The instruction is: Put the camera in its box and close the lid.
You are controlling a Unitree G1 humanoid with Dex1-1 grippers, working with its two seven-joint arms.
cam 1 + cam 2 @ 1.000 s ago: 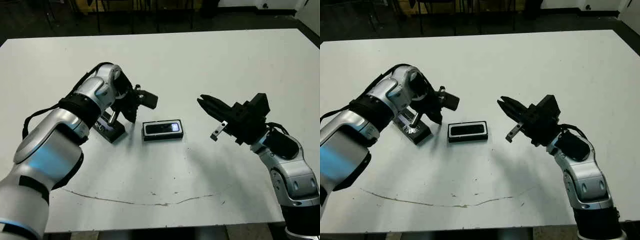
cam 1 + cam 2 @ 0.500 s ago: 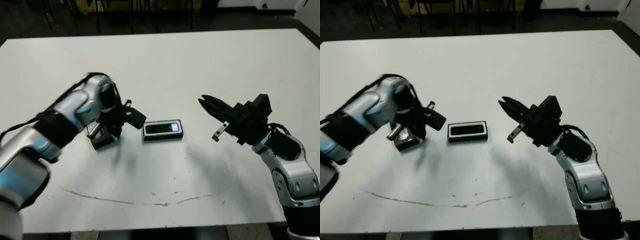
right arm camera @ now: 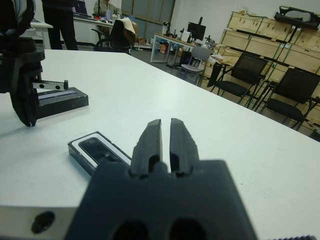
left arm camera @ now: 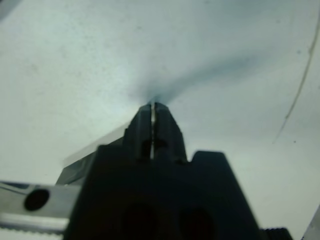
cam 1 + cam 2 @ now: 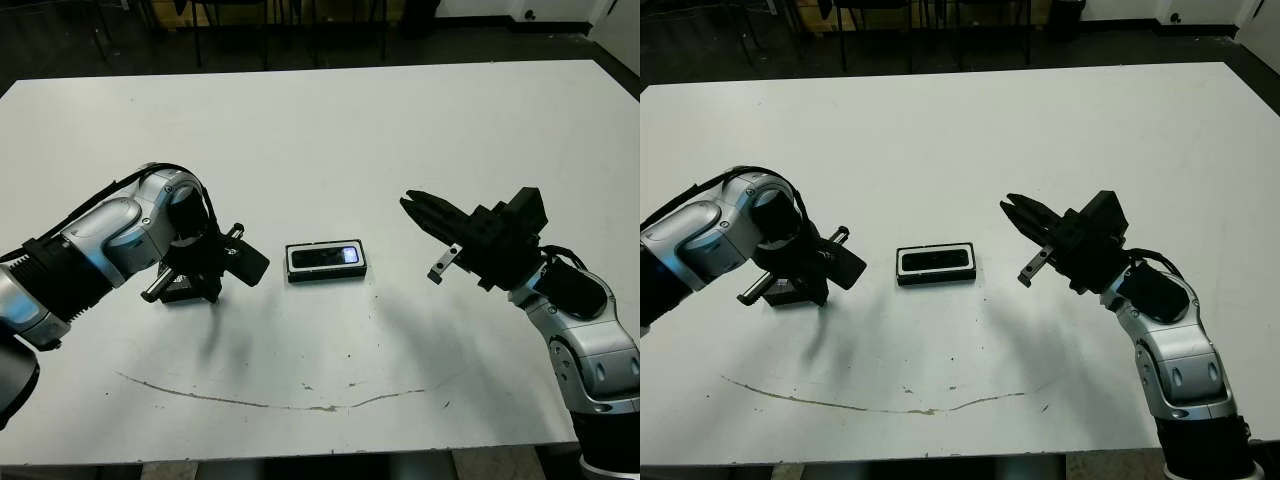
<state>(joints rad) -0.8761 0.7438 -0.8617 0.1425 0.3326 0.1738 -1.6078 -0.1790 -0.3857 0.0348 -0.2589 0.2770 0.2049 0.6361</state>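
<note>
White table (image 5: 400,130), camera (image 5: 324,257) in box (image 5: 292,273)

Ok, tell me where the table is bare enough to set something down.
Free: the white table beyond the white-lined black box, and the front strip along the thin dark scratch. Crowded: around the left gripper over the shallow black lid.

The robot has two shiny silver arms with rounded shells, black bands and thin black cables looping near the wrists, and each arm ends in a blocky black gripper, the left gripper (image 5: 210,272) and the right gripper (image 5: 412,203), with pointed black fingers.
</note>
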